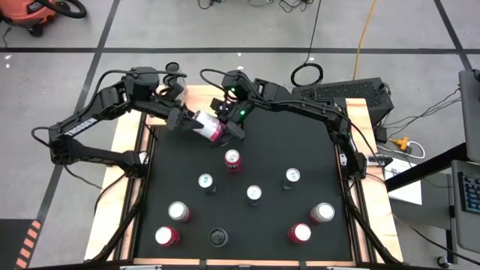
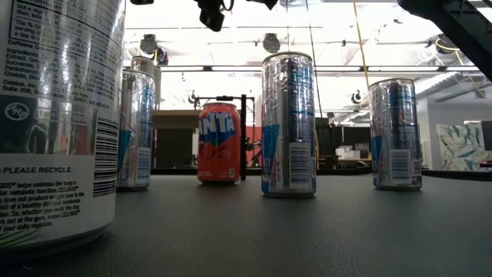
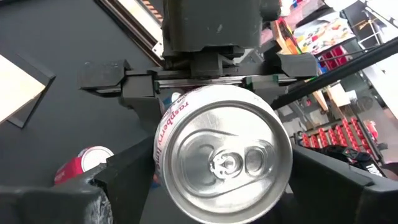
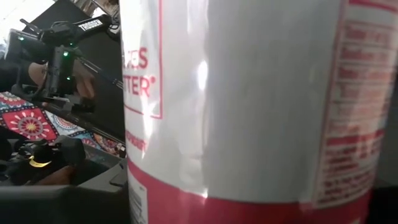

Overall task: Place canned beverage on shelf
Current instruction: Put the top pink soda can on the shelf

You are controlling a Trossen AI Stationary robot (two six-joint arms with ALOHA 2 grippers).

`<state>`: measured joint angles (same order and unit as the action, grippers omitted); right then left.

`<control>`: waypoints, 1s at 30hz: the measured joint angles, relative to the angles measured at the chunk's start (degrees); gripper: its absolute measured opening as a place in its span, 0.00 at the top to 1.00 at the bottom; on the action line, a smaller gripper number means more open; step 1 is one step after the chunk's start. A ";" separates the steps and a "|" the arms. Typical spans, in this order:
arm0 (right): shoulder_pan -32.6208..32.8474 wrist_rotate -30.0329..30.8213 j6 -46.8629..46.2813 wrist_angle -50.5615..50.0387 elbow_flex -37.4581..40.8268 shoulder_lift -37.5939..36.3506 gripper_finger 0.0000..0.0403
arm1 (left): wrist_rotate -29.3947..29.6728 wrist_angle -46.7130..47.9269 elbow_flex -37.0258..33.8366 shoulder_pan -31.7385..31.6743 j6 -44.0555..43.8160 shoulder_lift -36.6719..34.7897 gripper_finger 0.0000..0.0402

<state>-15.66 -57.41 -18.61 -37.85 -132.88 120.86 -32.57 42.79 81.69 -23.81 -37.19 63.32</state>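
A white can with a magenta lower end [image 1: 208, 126] hangs on its side in the air over the far part of the black mat, its silver top [image 3: 227, 162] toward my left arm. My left gripper is shut on it. My left gripper [image 1: 187, 120] is closed; its fingers [image 3: 127, 183] stand on either side of the can's top end, against its wall. The shelf, a pale wood board [image 1: 199, 96], lies under both arms at the table's far edge. My right gripper is open, with the can's round wall [image 3: 166, 124] between its two fingers [image 3: 142, 106], behind the top end, toward the magenta end. The fingers come from the table's right side, roughly level, and lie across the can. The can is lifted clear and lies tipped on its side.
Several cans stand upright on the mat [image 1: 262, 142] nearer the front: a red one [image 1: 232, 160] just below the held can, silver ones [image 1: 254, 194], a black one [image 1: 218, 238]. The low view shows an orange can [image 2: 218, 143] among tall silver ones [image 2: 288, 123].
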 joint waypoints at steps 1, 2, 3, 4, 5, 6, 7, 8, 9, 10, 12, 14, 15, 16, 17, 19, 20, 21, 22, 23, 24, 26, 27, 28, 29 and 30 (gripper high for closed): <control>0.00 0.00 0.01 -0.11 0.00 0.00 0.33 | 0.02 0.01 0.00 0.00 0.00 0.17 0.15; 0.00 0.00 0.02 -0.13 0.00 0.00 0.33 | -0.08 -0.01 0.00 0.00 0.00 0.40 0.15; 0.00 0.02 0.00 -0.13 0.00 0.00 0.33 | -0.43 -0.06 0.00 0.00 0.00 0.61 0.15; 0.00 0.04 0.02 -0.11 0.00 0.00 0.33 | -0.86 -0.14 0.00 0.00 0.00 0.87 0.15; 0.00 0.00 0.02 -0.10 0.00 0.00 0.33 | -1.30 -0.18 0.00 0.00 0.00 1.12 0.15; 0.00 -0.02 0.01 -0.12 0.00 0.00 0.33 | -1.72 -0.19 0.00 0.00 -0.02 1.40 0.15; 0.00 0.01 0.01 -0.12 0.00 0.00 0.33 | -2.02 -0.19 0.00 0.00 -0.02 1.66 0.15; 0.00 0.03 0.04 -0.14 0.00 0.00 0.33 | -2.17 -0.20 0.00 0.00 -0.02 1.81 0.15; 0.00 0.04 0.15 -0.23 0.00 0.00 0.33 | -2.23 -0.20 0.00 0.00 -0.02 1.94 0.15; 0.00 0.05 0.29 -0.38 0.00 0.00 0.33 | -2.26 -0.24 0.00 0.00 0.00 2.07 0.15; 0.00 0.09 0.40 -0.59 0.00 0.00 0.33 | -2.32 -0.24 0.00 0.00 0.00 2.13 0.15; 0.00 0.07 0.46 -0.59 0.00 0.00 0.33 | -2.30 -0.24 0.00 0.00 0.02 2.13 0.17; 0.00 0.05 0.52 -0.59 0.00 0.00 0.33 | -2.28 -0.27 0.00 0.00 0.06 2.12 0.18; 0.00 0.01 0.58 -0.59 0.00 0.00 0.33 | -2.25 -0.27 0.00 0.02 0.10 1.98 0.19; 0.00 0.04 0.69 -0.57 0.00 0.00 0.33 | -2.08 -0.24 0.00 0.01 0.11 1.79 0.21; 0.00 0.14 0.69 -0.48 0.00 0.00 0.33 | -1.76 -0.24 0.00 0.02 0.09 1.58 0.23; 0.00 0.15 0.69 -0.48 0.00 0.00 0.33 | -1.60 -0.24 0.00 0.04 0.09 1.56 0.23; 0.00 0.13 0.76 -0.48 0.00 0.00 0.33 | -1.43 -0.24 0.00 0.07 0.09 1.54 0.23; 0.00 0.16 0.89 -0.50 0.00 0.00 0.33 | -1.37 -0.24 0.00 0.07 0.05 1.45 0.24; 0.00 0.20 0.94 -0.46 0.00 0.00 0.33 | -1.31 -0.24 0.00 0.06 0.01 1.42 0.24; 0.00 0.20 0.94 -0.46 0.00 0.00 0.33 | -1.29 -0.24 0.00 0.07 -0.03 1.41 0.24; 0.00 0.18 1.09 -0.52 0.00 0.00 0.32 | -1.28 -0.25 0.00 0.05 -0.20 1.41 0.24; 0.00 0.19 1.20 -0.52 0.00 -0.02 0.31 | -1.27 -0.27 0.00 0.04 -0.23 1.41 0.24; 0.00 0.22 1.40 -0.55 0.00 -0.14 0.30 | -1.25 -0.30 0.00 0.04 -0.27 1.41 0.24; 0.00 0.22 1.73 -0.52 0.00 -0.19 0.28 | -1.28 -0.42 0.00 0.04 -0.45 1.41 0.24; 0.02 0.23 2.05 -0.35 0.00 -0.28 0.27 | -1.33 -0.40 0.00 0.04 -0.79 1.33 0.24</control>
<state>-15.65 -57.17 -16.56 -38.20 -132.88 120.58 -33.91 42.39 81.69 -23.77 -37.98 64.65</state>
